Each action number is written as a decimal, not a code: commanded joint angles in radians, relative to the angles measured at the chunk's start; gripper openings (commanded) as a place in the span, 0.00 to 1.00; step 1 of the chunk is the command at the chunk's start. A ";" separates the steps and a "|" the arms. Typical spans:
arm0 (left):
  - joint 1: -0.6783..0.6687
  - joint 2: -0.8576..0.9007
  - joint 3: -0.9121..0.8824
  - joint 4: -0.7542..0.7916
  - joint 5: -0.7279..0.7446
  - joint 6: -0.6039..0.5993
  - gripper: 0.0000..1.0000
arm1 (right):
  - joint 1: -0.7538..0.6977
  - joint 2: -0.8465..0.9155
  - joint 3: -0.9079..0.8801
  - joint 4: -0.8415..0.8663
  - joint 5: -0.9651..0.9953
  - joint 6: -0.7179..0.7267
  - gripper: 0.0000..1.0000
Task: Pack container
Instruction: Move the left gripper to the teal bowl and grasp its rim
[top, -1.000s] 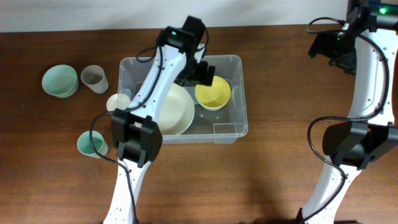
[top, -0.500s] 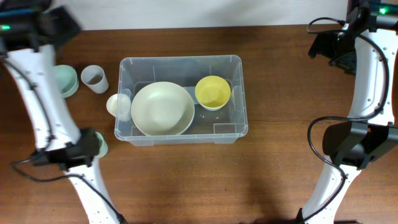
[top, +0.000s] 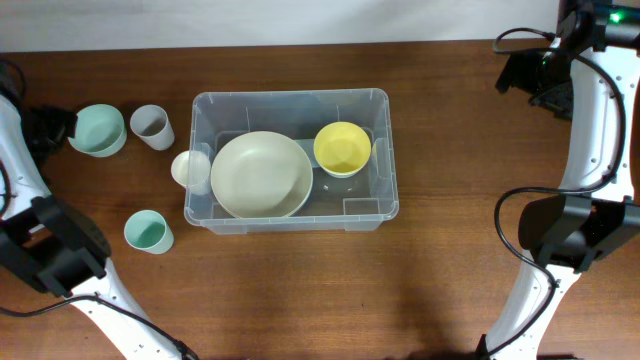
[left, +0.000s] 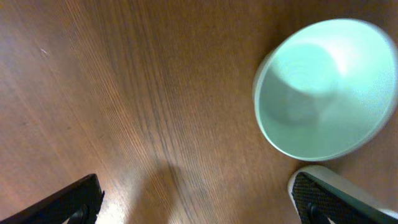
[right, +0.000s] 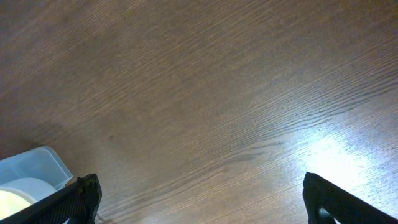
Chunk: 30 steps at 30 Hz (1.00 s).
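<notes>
The clear container (top: 290, 97) stands mid-table and holds a large cream bowl (top: 260, 175) and a yellow bowl (top: 342, 148). My left gripper (top: 52, 128) is at the far left, just left of a mint bowl (top: 97, 130). In the left wrist view it (left: 196, 205) is open and empty over bare wood, with the mint bowl (left: 323, 93) at upper right. My right gripper (top: 535, 80) is at the far right back, open and empty (right: 205, 199). A corner of the container (right: 31, 165) shows in the right wrist view.
A grey cup (top: 151, 126) stands right of the mint bowl. A small cream cup (top: 190, 168) sits against the container's left wall. A mint cup (top: 147, 231) stands front left. The table's back edge runs along the top.
My left arm swung from over the container, out past the back left corner, to beside the mint bowl. The cream bowl stays in the container. The right arm has not moved.
</notes>
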 joint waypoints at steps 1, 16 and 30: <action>0.005 0.002 -0.106 0.095 0.035 0.018 0.99 | 0.002 0.008 -0.003 0.001 0.015 0.007 0.99; 0.002 0.027 -0.167 0.223 0.005 0.047 0.99 | 0.002 0.008 -0.003 0.001 0.015 0.007 0.99; 0.000 0.125 -0.167 0.243 0.009 0.106 0.99 | 0.002 0.008 -0.003 0.001 0.015 0.007 0.99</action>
